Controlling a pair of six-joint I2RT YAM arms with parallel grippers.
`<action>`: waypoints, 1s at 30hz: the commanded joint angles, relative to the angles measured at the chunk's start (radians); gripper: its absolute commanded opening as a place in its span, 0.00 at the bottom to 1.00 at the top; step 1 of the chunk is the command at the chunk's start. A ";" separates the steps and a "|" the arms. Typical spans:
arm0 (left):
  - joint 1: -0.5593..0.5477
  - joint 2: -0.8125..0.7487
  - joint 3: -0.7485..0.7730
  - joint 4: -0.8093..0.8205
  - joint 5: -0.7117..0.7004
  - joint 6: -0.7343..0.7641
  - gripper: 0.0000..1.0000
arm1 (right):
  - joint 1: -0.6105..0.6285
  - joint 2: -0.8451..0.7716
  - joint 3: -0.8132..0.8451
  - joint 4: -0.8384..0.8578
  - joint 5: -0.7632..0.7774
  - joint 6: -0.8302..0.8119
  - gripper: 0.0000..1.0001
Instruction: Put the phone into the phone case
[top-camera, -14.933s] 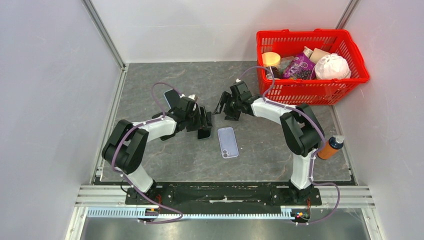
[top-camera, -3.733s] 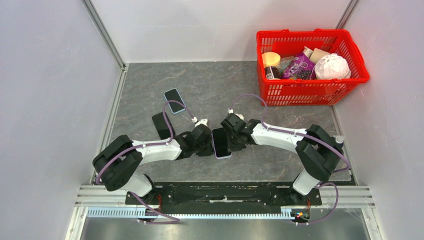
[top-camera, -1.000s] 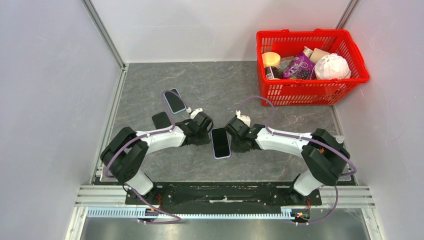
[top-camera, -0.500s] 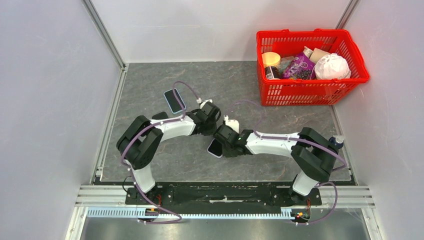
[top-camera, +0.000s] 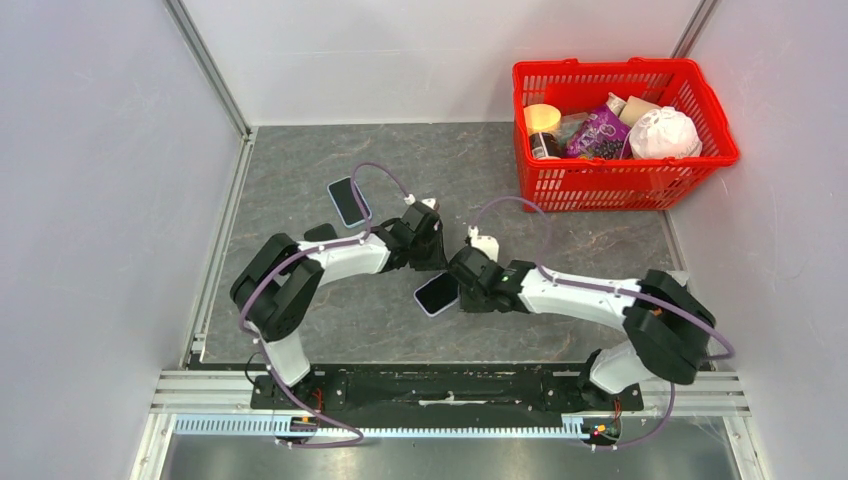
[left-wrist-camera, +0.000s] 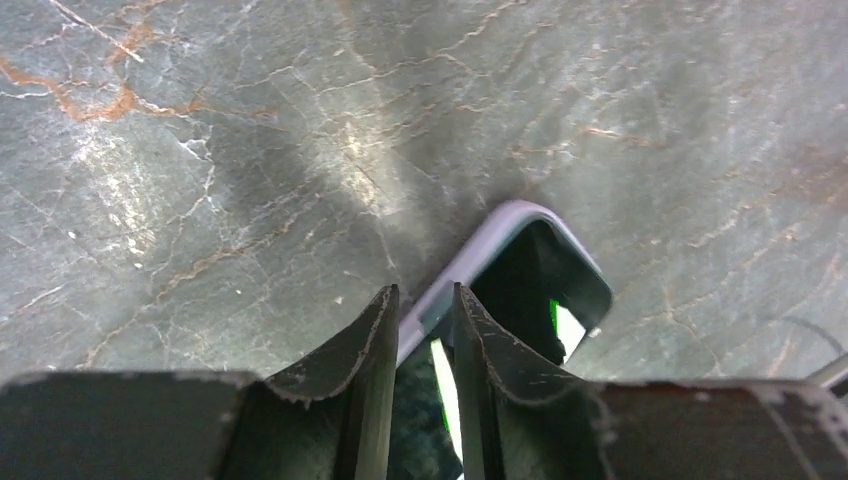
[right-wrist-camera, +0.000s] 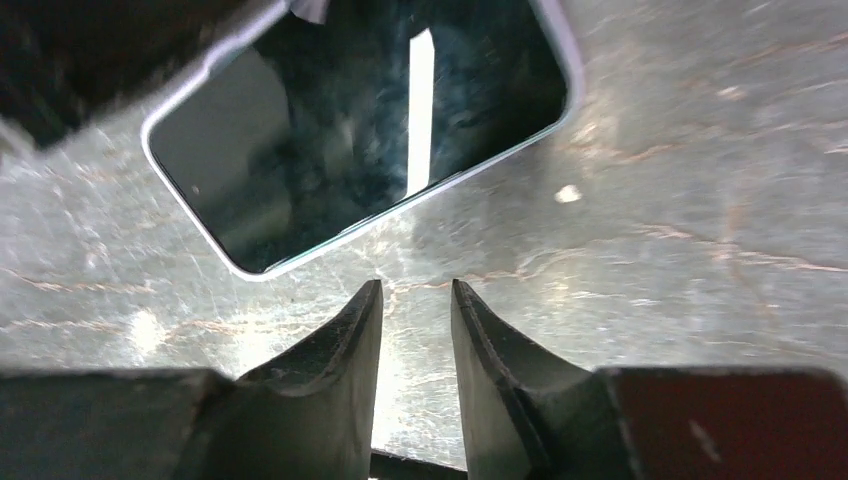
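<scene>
A phone (top-camera: 438, 294) with a lilac rim lies screen up and slanted on the grey table; it also shows in the left wrist view (left-wrist-camera: 545, 270) and the right wrist view (right-wrist-camera: 360, 140). My left gripper (top-camera: 428, 252) is at its far end, and its jaws (left-wrist-camera: 425, 292) are partly open over the lilac rim. My right gripper (top-camera: 462, 274) is beside the phone's right edge, nearly shut (right-wrist-camera: 416, 285) with nothing between the fingers, just short of the phone. A black phone case (top-camera: 320, 232) lies to the left, partly hidden by my left arm.
A second phone (top-camera: 348, 201) lies screen up at the back left. A red basket (top-camera: 625, 68) with several items stands at the back right. Metal rails run along the left and near edges.
The lilac phone has turned from nearly straight to slanted and slid slightly toward the front. My left gripper moved right onto its far end. My right gripper shifted around its right side.
</scene>
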 joint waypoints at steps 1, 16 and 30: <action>-0.020 -0.096 0.009 -0.015 0.021 0.054 0.34 | -0.086 -0.097 -0.011 -0.020 0.063 -0.048 0.41; -0.011 -0.326 -0.172 -0.112 -0.164 -0.084 0.37 | -0.273 0.101 0.098 0.169 -0.089 -0.258 0.81; -0.011 -0.557 -0.413 -0.104 -0.100 -0.158 0.53 | -0.225 0.104 0.018 0.254 -0.172 -0.161 0.80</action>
